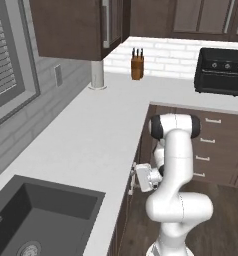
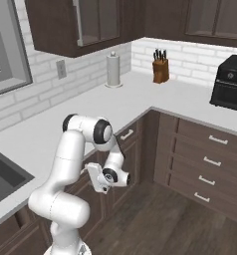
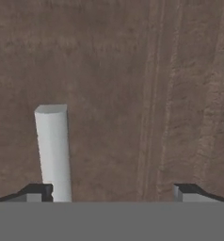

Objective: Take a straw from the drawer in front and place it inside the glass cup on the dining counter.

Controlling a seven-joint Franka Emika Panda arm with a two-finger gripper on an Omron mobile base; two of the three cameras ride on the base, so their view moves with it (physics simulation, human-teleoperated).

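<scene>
Two-finger dark-tipped gripper: jaws spread wide, holding nothing, close against the front of the wide dark brown wooden drawer. Small silver bar handle: just inside one fingertip, not yet clamped. Drawer apparently closed; straw presumably inside, unseen. Step: reaching for the handle. Next: centre on bar, close, pull outward. Beyond: white L-shaped worktop, wooden knife block.

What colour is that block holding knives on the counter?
Orange-brown wood, the knife block with dark handles; clearest in right base view.
</scene>
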